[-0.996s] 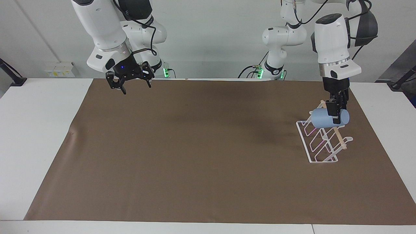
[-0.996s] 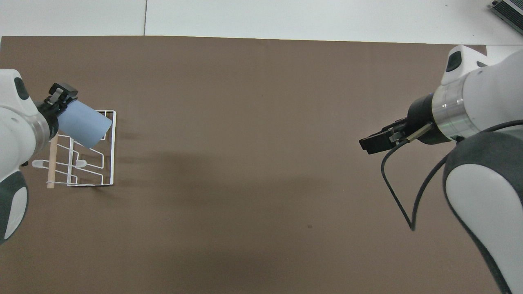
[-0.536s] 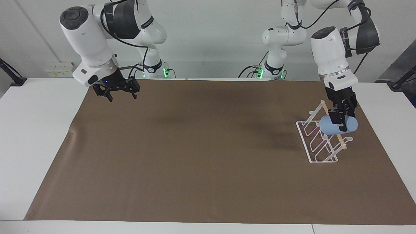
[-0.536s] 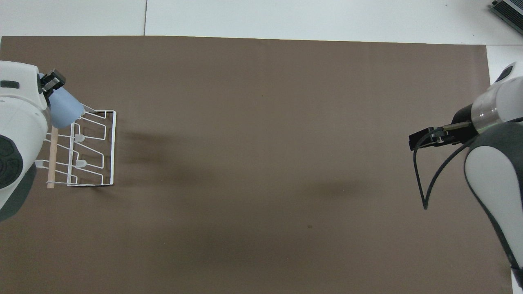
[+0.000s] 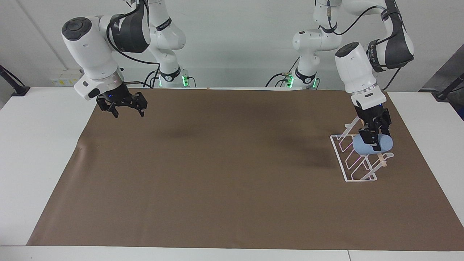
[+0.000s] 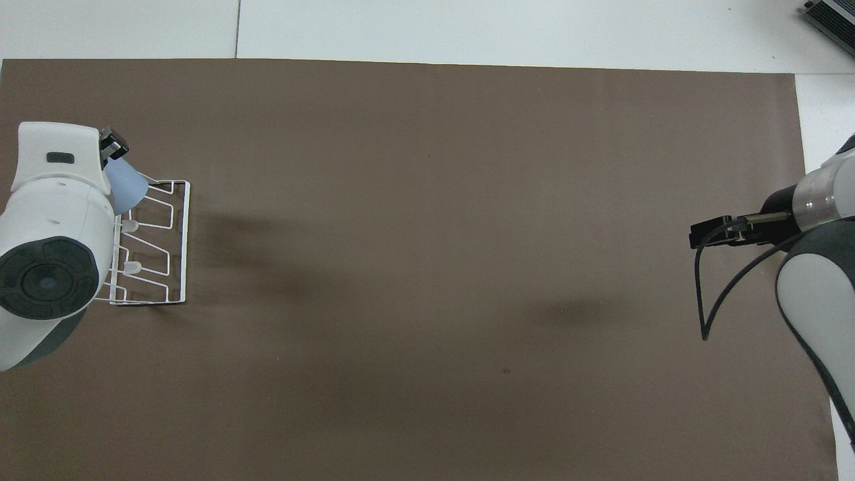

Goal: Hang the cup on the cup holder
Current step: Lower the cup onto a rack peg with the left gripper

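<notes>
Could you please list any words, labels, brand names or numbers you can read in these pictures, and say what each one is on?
None can be read.
The left arm's dark elbow joint bears white lettering, too small to read.
The cup, the cup holder, the left gripper and the right gripper show no markings.

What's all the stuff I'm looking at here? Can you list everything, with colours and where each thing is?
cup: one, light blue, lying on its side in the left gripper, at the cup holder's top.
cup holder: one, white wire with a light wooden dowel, on the mat at the left arm's end of the table.
mat: one, brown, covering most of the table.
table: one, white, showing around the mat.
left gripper: one, black, on a white arm, shut on the cup over the cup holder.
right gripper: one, black, on a white arm, open and empty, waiting above the mat at the right arm's end.
</notes>
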Action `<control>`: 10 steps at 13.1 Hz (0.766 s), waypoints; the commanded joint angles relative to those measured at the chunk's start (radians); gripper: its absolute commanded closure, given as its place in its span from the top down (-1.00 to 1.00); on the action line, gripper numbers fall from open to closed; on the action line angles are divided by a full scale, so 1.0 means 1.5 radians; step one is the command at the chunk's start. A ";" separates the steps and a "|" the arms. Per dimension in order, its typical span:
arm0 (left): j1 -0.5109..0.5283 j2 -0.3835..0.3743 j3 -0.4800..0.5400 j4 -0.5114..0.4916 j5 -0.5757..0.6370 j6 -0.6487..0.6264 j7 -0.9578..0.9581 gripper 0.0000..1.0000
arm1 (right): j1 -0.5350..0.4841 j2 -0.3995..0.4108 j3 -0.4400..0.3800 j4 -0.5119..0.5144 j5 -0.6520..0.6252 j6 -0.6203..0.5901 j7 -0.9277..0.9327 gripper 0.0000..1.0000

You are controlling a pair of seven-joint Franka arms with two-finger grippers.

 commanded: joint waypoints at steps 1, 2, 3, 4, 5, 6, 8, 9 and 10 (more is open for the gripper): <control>0.005 0.011 0.002 -0.004 0.039 0.026 -0.046 -1.00 | -0.005 -0.010 0.009 0.011 -0.008 0.009 0.007 1.00; 0.004 0.011 0.002 -0.006 0.039 0.027 -0.052 -1.00 | -0.005 -0.010 0.008 0.011 -0.008 0.008 0.006 1.00; 0.003 0.012 0.002 -0.010 0.039 0.027 -0.052 -1.00 | -0.004 -0.011 0.009 0.011 -0.008 0.008 0.006 1.00; 0.004 0.012 0.002 -0.010 0.039 0.028 -0.053 -1.00 | -0.004 -0.010 0.009 0.011 -0.008 0.010 0.007 1.00; 0.005 0.013 0.002 -0.010 0.039 0.035 -0.053 -1.00 | -0.002 -0.010 0.010 0.011 -0.007 0.009 0.006 1.00; 0.006 0.017 0.002 -0.009 0.040 0.039 -0.056 -1.00 | -0.001 -0.010 0.010 0.011 -0.007 0.006 0.006 1.00; 0.008 0.020 0.002 -0.001 0.049 0.035 -0.056 -1.00 | -0.002 -0.010 0.010 0.011 -0.007 0.006 0.006 1.00; 0.008 0.021 0.002 0.008 0.051 0.030 -0.055 -1.00 | -0.002 -0.011 0.010 0.011 -0.007 0.006 0.006 1.00; 0.008 0.022 0.002 0.022 0.052 0.025 -0.052 -1.00 | -0.002 -0.011 0.010 0.011 -0.007 0.006 0.006 1.00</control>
